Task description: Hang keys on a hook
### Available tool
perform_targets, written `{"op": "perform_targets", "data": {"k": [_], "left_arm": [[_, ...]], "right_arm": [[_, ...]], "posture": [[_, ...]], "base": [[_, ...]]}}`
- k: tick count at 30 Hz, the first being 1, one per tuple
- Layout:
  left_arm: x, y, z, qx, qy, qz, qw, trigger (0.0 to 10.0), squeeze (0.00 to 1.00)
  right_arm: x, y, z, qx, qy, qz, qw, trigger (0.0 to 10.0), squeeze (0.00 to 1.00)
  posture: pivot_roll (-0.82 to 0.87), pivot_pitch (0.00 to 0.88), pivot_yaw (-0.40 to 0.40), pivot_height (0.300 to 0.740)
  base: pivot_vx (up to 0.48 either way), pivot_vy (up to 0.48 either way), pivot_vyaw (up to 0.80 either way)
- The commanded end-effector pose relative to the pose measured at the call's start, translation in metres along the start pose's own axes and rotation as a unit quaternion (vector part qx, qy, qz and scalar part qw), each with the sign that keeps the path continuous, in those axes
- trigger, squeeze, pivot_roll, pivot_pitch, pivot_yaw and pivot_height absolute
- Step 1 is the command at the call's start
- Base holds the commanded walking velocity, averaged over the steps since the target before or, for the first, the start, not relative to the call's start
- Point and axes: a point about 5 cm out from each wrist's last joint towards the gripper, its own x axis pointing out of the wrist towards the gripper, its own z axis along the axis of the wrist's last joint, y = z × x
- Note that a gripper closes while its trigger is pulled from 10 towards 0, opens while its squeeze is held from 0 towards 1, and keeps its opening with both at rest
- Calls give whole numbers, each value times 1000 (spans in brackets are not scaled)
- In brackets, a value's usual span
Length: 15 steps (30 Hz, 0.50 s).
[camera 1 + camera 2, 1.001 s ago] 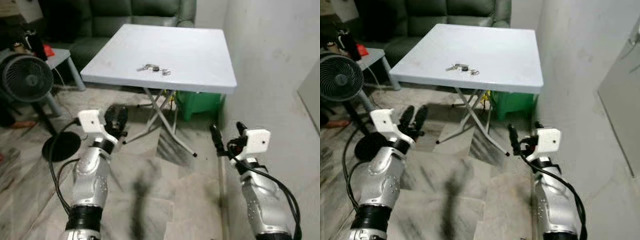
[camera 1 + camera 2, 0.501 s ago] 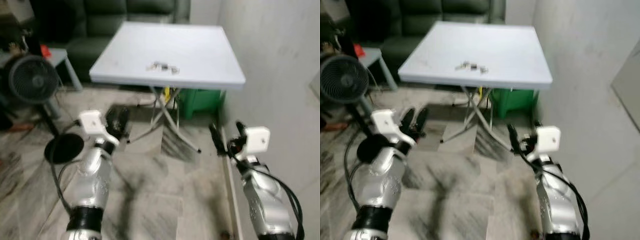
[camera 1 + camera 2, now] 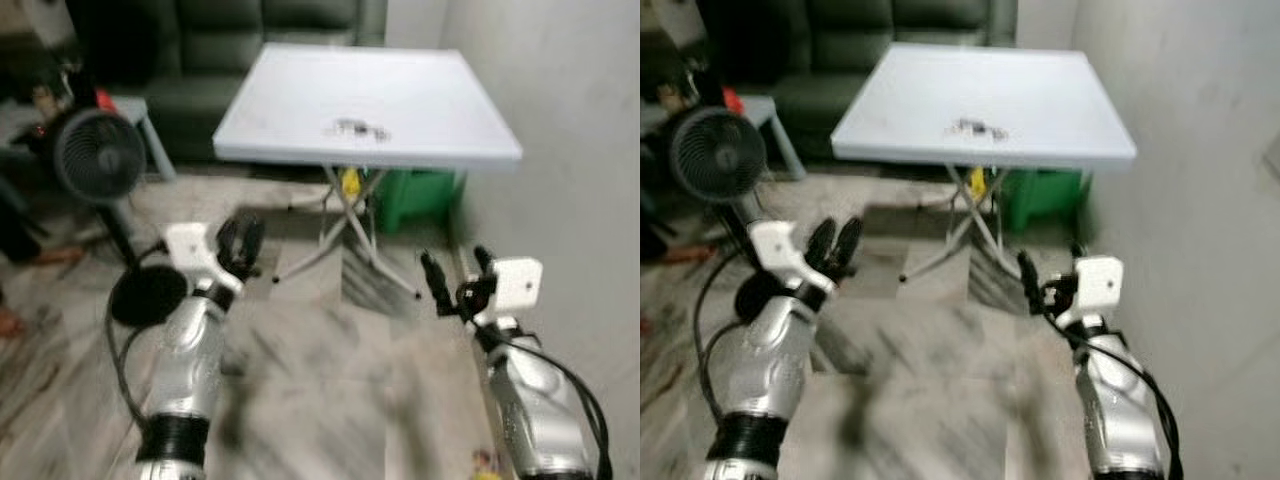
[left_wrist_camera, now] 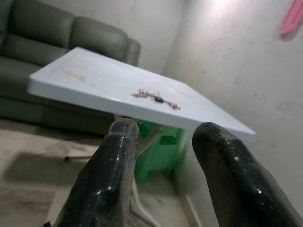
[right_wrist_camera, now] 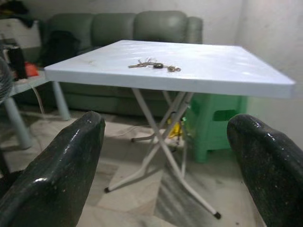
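Though blurred, keys (image 3: pixel 977 128) on table (image 3: pixel 1060 150), beyond end effectors.

1. A lived-in home, seemingly a sitting room: a dark green sofa (image 5: pixel 137 28) stands against the far wall.
2. A folding white table (image 3: pixel 990 95) on crossed legs stands on the marbled tile floor (image 3: pixel 930 340).
3. A standing fan (image 3: pixel 98 158), a green plastic stool (image 5: pixel 218 124) and a low side table (image 3: pixel 135 108) crowd around it.

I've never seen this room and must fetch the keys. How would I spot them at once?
Find the white folding table standing before the dark green sofa. The keys lie near its front edge, a small dark metal cluster on the pale top.
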Motion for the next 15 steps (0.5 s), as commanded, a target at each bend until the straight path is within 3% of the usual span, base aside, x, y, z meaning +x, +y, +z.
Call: {"op": "perform_targets", "data": {"k": [1,15], "left_arm": [[-1,9,4,8,-2,13,1000,10000,0],[-1,7,2,10,1,11,1000,10000,0]], "right_arm": [[5,8,7,3,-13,13,1000,10000,0],[5,9,6,3,-9,18,1000,10000,0]], "posture": [[-48,0,-16,740],[-44,0,-22,740]], "base": [[0,480,0],[0,480,0]]}}
